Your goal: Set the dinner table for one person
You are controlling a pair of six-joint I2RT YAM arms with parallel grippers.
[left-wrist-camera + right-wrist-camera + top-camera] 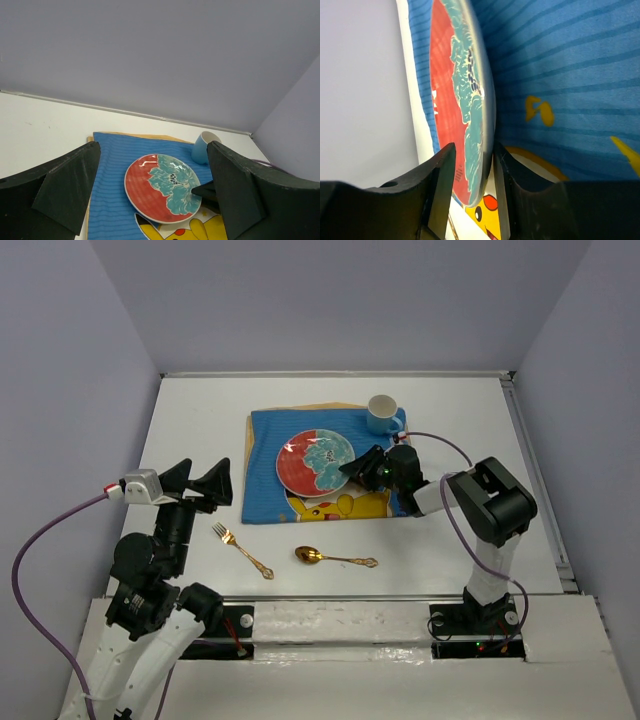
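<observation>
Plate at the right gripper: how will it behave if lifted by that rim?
The plate looks glazed, with glare on its red half, so the thin rim may slip between the fingers of the right gripper. Lifted by one edge, it would probably keep its shape. Likely rigid but breakable.

Count: 1 desk (200,410). 2 claws: left claw (198,484), right claw (352,468). 1 red-and-teal floral plate (312,460). 1 light-blue mug (382,416). 1 blue Pikachu placemat (268,440); 1 tan sheet (325,406), only its edge showing from under it. Cutlery: 1 gold fork (241,549), 1 gold spoon (335,558), so 2 pieces total.
</observation>
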